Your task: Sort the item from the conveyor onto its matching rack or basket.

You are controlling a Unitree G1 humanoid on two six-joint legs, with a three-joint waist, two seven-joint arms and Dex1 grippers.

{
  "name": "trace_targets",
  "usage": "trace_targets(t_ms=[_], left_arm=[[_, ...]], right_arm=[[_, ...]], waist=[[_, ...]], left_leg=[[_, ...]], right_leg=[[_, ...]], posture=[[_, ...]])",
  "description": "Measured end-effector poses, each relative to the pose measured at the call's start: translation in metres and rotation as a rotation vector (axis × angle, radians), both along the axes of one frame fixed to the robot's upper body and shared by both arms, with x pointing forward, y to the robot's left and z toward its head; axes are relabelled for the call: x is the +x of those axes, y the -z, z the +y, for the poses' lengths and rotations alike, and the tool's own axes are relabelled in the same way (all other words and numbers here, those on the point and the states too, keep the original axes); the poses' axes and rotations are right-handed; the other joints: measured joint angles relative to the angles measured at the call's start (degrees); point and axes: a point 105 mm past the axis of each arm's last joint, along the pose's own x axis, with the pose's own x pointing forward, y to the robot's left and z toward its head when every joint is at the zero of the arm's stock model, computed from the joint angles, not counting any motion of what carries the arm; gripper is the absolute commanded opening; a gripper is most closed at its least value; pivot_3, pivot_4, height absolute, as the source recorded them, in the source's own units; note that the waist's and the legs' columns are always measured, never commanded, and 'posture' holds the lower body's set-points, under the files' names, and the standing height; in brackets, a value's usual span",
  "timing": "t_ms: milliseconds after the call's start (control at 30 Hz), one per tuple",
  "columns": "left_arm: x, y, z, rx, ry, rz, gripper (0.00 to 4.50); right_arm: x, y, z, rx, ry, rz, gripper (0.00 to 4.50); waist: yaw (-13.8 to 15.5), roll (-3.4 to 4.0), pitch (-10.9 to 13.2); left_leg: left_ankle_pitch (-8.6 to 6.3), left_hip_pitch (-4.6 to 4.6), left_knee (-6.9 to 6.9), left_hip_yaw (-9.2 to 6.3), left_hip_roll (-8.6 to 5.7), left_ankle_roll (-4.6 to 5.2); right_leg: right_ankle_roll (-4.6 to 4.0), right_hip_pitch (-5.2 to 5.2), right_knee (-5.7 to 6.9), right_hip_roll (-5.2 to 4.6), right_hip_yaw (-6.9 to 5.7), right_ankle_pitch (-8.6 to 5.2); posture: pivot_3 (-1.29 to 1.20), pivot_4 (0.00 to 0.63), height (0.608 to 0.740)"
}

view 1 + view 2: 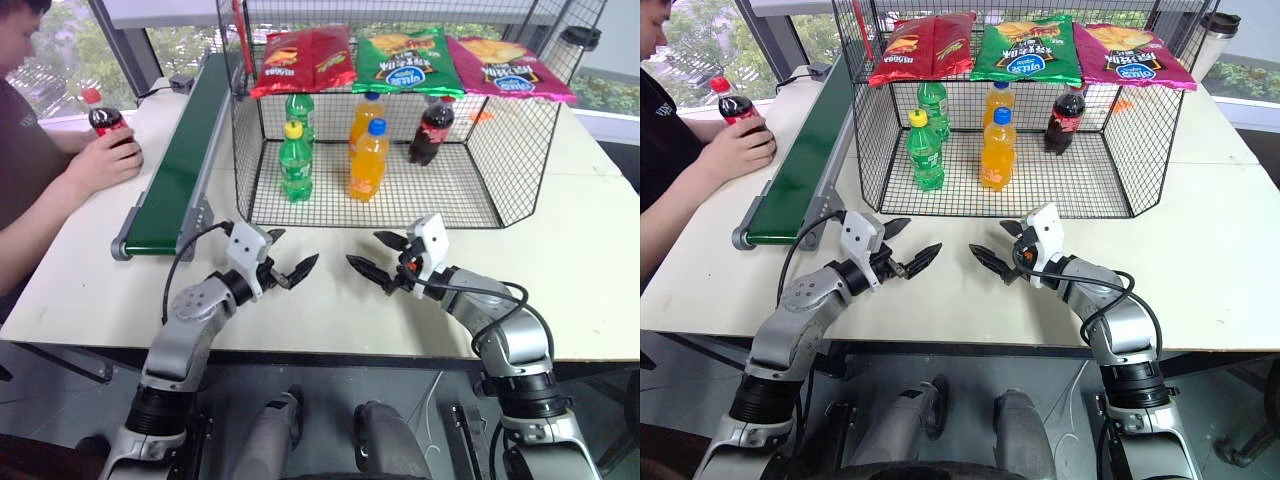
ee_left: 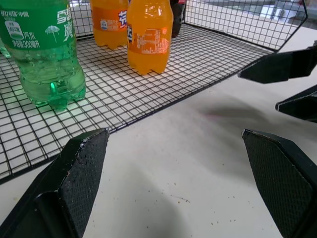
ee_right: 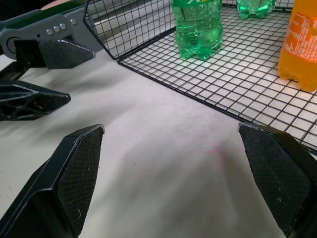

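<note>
A person's hand holds the item, a cola bottle (image 1: 108, 122) with a red cap, upright at the far left, just beside the dark-green conveyor (image 1: 185, 150) and off its belt. The black wire basket (image 1: 470, 205) stands right of the belt. Inside it are two green bottles (image 1: 294, 160), two orange bottles (image 1: 368, 160) and another cola bottle (image 1: 432, 130). My left gripper (image 1: 295, 250) and right gripper (image 1: 364, 250) hover open over the table in front of the basket, tips facing each other, nothing between them. The wrist views show the fingers (image 2: 79, 168) (image 3: 277, 168) wide apart.
Three chip bags (image 1: 402, 60) lie on the slanted wire shelf above the basket. The person sits at the table's left side with an arm (image 1: 40, 210) resting on it. A silver cup with a dark lid (image 1: 580, 40) stands at the back right.
</note>
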Motion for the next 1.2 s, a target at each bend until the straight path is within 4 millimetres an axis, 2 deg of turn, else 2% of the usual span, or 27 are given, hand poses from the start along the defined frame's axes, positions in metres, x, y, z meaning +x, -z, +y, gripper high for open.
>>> trace_targets(t_ms=[467, 567, 700, 800, 900, 967, 1200], left_arm=[[0.0, 0.0, 0.001, 0.006, 0.003, -0.004, 4.5], [0.004, -0.008, 0.001, 0.01, -0.024, -0.05, 4.5], [0.009, -0.022, 0.005, 0.005, -0.053, -0.108, 4.5], [0.009, -0.03, 0.008, -0.004, -0.075, -0.135, 4.5], [0.009, -0.047, 0.015, -0.006, -0.109, -0.188, 4.5], [0.007, -0.054, 0.018, -0.008, -0.118, -0.208, 4.5], [0.003, -0.052, 0.019, -0.011, -0.127, -0.188, 4.5]], right_arm=[[0.001, -0.004, 0.001, 0.0, -0.003, -0.012, 4.48], [0.002, -0.005, 0.002, 0.0, -0.005, -0.015, 4.48], [0.003, -0.014, 0.005, 0.002, -0.024, -0.043, 4.48], [0.002, -0.03, 0.01, 0.0, -0.065, -0.084, 4.48], [-0.001, -0.048, 0.016, -0.001, -0.108, -0.132, 4.48], [-0.002, -0.052, 0.018, 0.002, -0.119, -0.145, 4.48], [-0.005, -0.054, 0.026, 0.001, -0.163, -0.141, 4.48]], waist=[[0.0, 0.0, 0.0], [0.0, 0.0, 0.0], [0.0, 0.0, 0.0], [0.0, 0.0, 0.0], [0.0, 0.0, 0.0], [0.0, 0.0, 0.0], [0.0, 0.0, 0.0]], left_leg=[[0.0, 0.0, -0.02, 0.0, 0.0, 0.0], [0.0, -0.01, -0.02, 0.0, 0.0, 0.0], [0.0, -0.01, -0.03, 0.0, 0.0, 0.0], [0.0, -0.04, -0.05, -0.01, 0.0, 0.0], [0.0, -0.06, -0.05, -0.02, 0.01, 0.0], [0.0, -0.06, -0.05, -0.02, 0.0, 0.0], [0.0, -0.06, -0.05, -0.02, 0.0, 0.0]], right_leg=[[0.0, 0.0, -0.02, 0.0, 0.0, 0.0], [0.0, -0.01, -0.02, 0.0, 0.0, 0.0], [0.0, -0.01, -0.02, 0.0, -0.01, 0.0], [0.01, -0.05, -0.03, 0.01, -0.01, 0.01], [0.01, -0.05, -0.03, 0.01, -0.03, 0.01], [0.01, -0.04, -0.06, 0.01, -0.03, 0.01], [0.01, -0.02, -0.12, 0.01, -0.03, 0.01]], posture=[[0.0, 0.15, 0.738], [0.0, 0.15, 0.738], [0.0, 0.15, 0.738], [0.0, 0.15, 0.738], [0.0, 0.15, 0.738], [0.0, 0.15, 0.738], [0.0, 0.15, 0.738]])
